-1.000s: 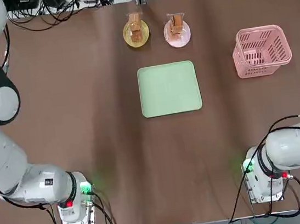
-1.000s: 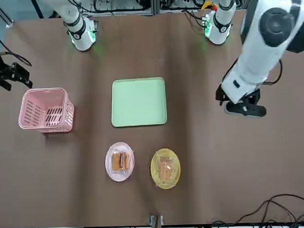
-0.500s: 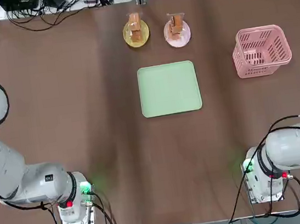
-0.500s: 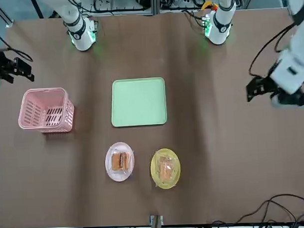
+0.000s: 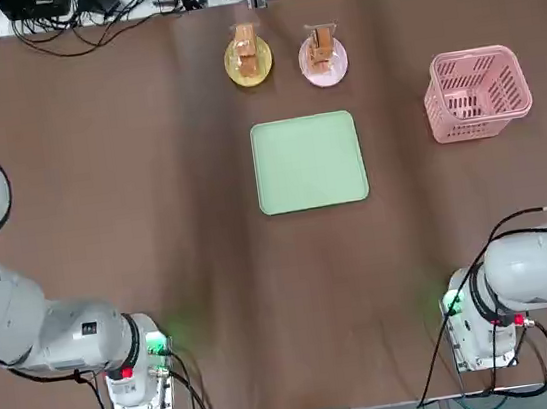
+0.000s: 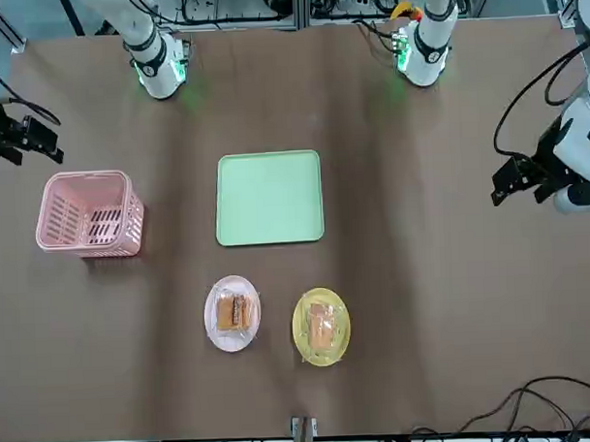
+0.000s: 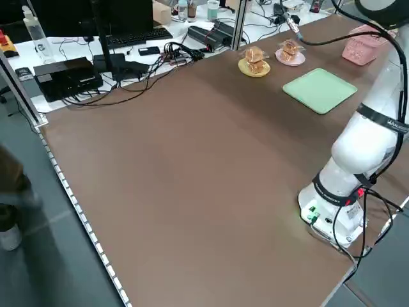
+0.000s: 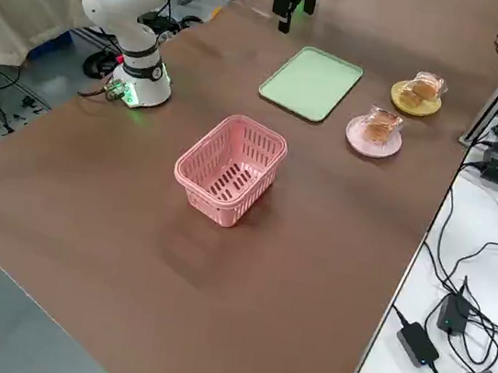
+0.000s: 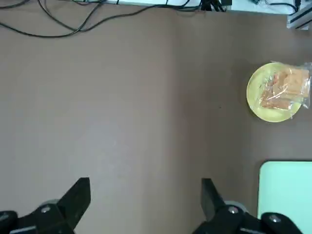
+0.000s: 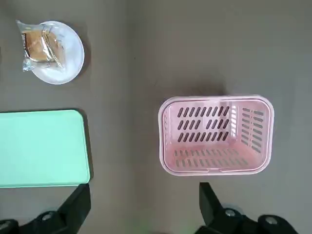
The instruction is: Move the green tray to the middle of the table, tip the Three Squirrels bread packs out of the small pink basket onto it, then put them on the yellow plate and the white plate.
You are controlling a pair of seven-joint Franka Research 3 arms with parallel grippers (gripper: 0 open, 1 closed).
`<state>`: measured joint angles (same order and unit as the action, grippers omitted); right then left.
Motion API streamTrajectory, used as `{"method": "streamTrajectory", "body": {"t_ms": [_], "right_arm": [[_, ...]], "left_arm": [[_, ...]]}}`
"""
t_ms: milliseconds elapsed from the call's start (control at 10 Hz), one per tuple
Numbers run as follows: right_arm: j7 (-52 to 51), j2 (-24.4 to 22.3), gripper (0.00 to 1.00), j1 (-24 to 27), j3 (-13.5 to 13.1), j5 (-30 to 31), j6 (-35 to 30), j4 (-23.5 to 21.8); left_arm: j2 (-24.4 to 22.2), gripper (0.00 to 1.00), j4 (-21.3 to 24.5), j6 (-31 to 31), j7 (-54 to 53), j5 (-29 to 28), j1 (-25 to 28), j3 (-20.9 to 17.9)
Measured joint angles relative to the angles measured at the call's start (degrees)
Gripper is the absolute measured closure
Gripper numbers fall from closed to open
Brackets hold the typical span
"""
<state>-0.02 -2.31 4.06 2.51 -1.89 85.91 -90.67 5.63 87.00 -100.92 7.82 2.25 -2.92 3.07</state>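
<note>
Left gripper [image 6: 526,179]: front view and left wrist view.

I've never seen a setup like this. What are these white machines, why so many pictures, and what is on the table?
They are two robot arms bolted to one brown table, each ending in a two-finger gripper. The pictures show one moment from overhead, from across the table, from both sides, and from a camera on each wrist. On the table lie a green tray, bare, an empty pink basket, and a yellow plate and a white plate, each carrying wrapped bread packs. The left gripper and right gripper hang open at the sides, holding nothing.
</note>
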Motion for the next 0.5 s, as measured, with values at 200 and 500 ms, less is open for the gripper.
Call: {"method": "streamTrajectory", "body": {"t_ms": [200, 500], "right_arm": [[0.01, 0.0, 0.01, 0.0, 0.11, 0.0, -0.04, 0.04], [0.05, 0.01, 0.01, 0.0, 0.28, 0.0, -0.31, 0.04]], "left_arm": [[-2.25, 0.0, 2.47, -1.08, 0.02, 0.0, -0.25, -0.63], [-2.95, 0.0, 3.39, -1.13, 0.06, 0.0, -0.62, -0.69]]}}
